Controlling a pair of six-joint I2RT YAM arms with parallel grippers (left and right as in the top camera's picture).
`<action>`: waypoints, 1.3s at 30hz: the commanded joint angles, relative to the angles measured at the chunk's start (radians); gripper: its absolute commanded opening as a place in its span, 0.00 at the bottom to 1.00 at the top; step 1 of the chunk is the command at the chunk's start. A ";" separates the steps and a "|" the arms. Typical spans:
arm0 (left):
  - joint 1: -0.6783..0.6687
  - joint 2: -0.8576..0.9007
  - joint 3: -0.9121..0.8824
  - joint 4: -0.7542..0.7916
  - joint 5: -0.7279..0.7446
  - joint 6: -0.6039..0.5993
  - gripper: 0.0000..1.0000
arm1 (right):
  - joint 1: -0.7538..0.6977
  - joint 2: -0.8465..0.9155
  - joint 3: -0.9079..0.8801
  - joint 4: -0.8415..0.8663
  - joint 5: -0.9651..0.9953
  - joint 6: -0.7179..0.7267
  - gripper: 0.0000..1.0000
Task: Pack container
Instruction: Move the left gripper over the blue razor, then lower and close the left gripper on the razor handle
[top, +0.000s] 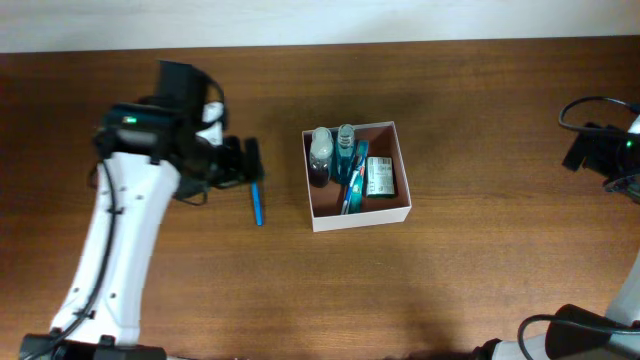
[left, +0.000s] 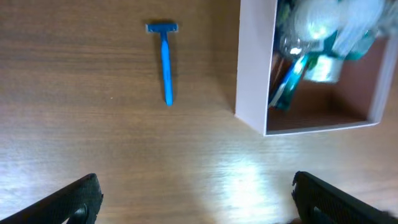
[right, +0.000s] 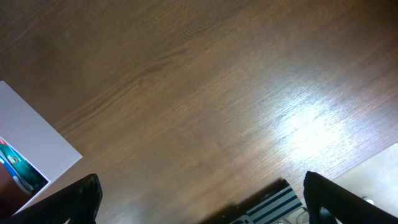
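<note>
— Cardboard container, white outside and pinkish-brown inside: where does it sit, and what does it hold?

— Mid-worktop, somewhat nearer the far edge. By its left wall stand a clear bottle of dark liquid and a teal bottle. Slender blue items lean beside them; what they are cannot be told. A green-and-white packet lies against the right wall.

— And outside it?

— One blue razor, flat on the wood, left of the container and apart from it.

— Arm poses?

— The left arm rises from the near-left corner and bends toward the centre. The left pincer hangs above the worktop near the razor, touching nothing, jaws spread fully and empty. The right arm keeps to the right edge. The right pincer is likewise spread wide and grips nothing, well apart from the container. A white corner of the box and a glimpse of its inside and contents show in the right wrist view.
</note>
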 joint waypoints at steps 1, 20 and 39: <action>-0.040 0.014 -0.009 0.011 -0.126 0.027 0.99 | -0.006 -0.010 0.002 0.001 -0.006 -0.002 0.99; -0.050 0.296 -0.009 0.066 -0.101 -0.119 0.99 | -0.006 -0.010 0.002 0.001 -0.006 -0.002 0.99; -0.048 0.598 -0.009 0.105 -0.101 -0.145 0.99 | -0.006 -0.010 0.002 0.001 -0.006 -0.002 0.98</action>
